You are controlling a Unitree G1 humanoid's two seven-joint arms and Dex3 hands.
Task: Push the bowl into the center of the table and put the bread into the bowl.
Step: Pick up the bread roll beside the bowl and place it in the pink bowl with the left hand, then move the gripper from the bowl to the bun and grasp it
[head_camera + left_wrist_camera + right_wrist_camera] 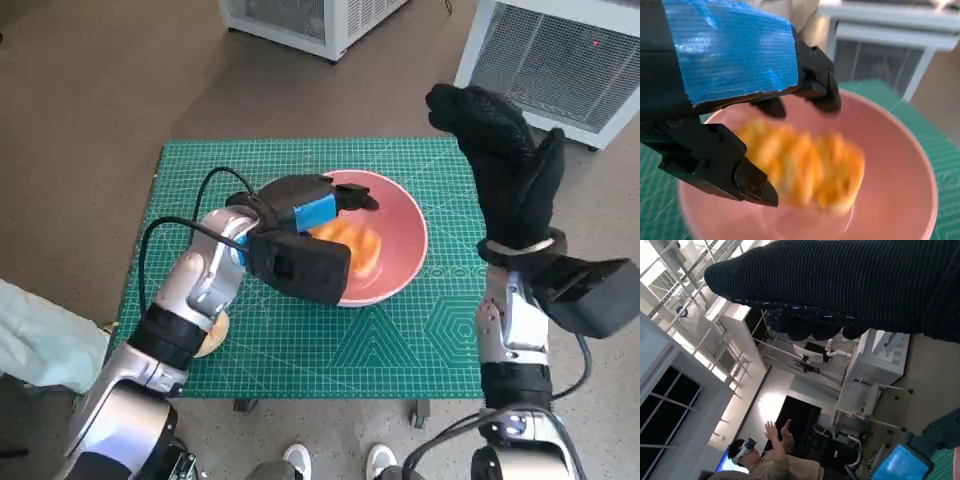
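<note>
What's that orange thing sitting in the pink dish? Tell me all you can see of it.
It is the bread, an orange-yellow, ridged or twisted-looking roll, blurred in the left wrist view. It lies inside the pink bowl near the middle of the green mat. The left hand hovers right over it with fingers apart; whether they touch it is unclear.

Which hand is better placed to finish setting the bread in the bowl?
The left hand. It is over the bowl, with its fingers open above the bread, which is already inside the rim. The right hand is raised upright beside the table, away from the bowl, holding nothing.
</note>
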